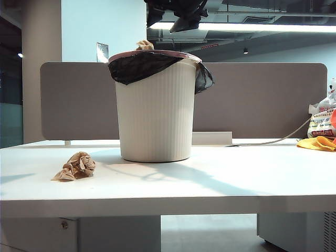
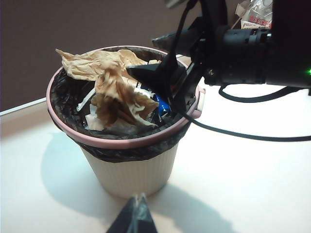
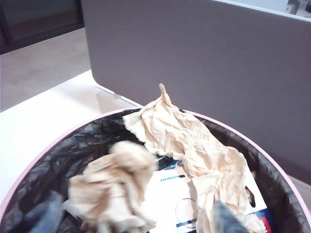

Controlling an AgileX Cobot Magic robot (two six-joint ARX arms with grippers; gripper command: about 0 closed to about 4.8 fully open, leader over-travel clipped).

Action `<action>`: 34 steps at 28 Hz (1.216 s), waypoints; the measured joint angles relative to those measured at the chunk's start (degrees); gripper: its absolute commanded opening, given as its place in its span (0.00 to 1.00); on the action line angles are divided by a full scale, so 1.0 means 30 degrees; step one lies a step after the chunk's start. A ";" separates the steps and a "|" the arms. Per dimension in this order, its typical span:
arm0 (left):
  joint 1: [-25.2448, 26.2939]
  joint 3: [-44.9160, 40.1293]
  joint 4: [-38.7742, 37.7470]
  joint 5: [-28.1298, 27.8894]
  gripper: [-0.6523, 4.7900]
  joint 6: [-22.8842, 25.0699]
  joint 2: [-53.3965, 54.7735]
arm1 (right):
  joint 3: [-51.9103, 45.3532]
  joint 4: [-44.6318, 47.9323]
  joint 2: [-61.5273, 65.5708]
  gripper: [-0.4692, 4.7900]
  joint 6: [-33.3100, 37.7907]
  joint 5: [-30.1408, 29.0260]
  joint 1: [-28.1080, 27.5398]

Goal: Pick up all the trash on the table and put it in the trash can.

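The trash can (image 1: 157,115) stands mid-table (image 1: 210,184), ribbed off-white with a pink rim and black liner. One wad of trash (image 1: 76,166) lies on the table to its left. My right gripper (image 3: 133,218) hangs over the can's mouth, open, its fingers (image 3: 226,221) wide apart. A blurred wad (image 3: 114,187) sits loose between them, inside the rim. Another crumpled sheet (image 3: 189,141) drapes over the contents, and its tip (image 1: 144,45) pokes above the rim. My left gripper (image 2: 137,199) is shut and empty, above the table beside the can (image 2: 129,165), looking at the right gripper (image 2: 155,87).
A grey-brown partition (image 1: 262,100) runs behind the can. An orange cloth (image 1: 317,143) and a printed plastic bag (image 1: 323,121) lie at the far right, with a cable (image 1: 273,140) trailing toward them. White printed papers (image 3: 170,194) lie inside the can.
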 measured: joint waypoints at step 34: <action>-0.0007 -0.9224 -0.2623 -0.2011 0.11 -0.0721 -1.1876 | -0.6623 -0.3206 -0.5821 0.08 -0.0488 -0.2266 0.5741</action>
